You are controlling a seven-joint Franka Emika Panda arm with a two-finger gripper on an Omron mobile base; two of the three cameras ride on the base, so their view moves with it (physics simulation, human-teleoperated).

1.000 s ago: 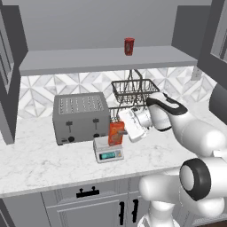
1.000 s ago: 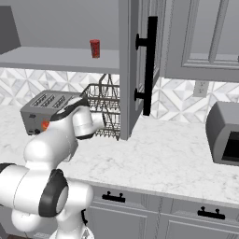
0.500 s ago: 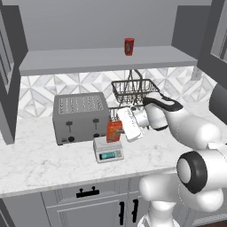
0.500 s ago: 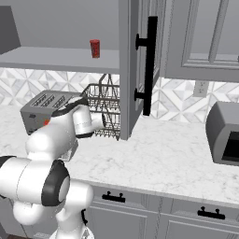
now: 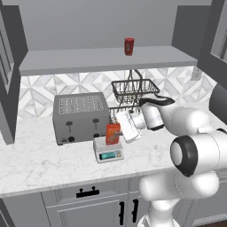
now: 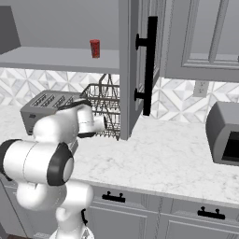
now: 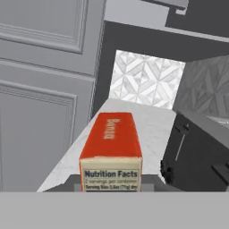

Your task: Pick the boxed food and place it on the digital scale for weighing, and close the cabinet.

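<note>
On the digital scale (image 5: 109, 152) we see the boxed food (image 5: 112, 134) upright.
At its 3 o'clock, our gripper (image 5: 123, 129): grip state unclear.

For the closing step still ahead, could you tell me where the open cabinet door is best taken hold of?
I'd take the cabinet door by its vertical black bar handle, near mid-height. The bar stands off the panel on two posts, so the gripper can probably close around it, coming from the handle side.

A red can (image 5: 129, 46) on the shelf (image 5: 106, 60); toaster (image 5: 80, 117) beside wire rack (image 5: 134, 90).
</note>
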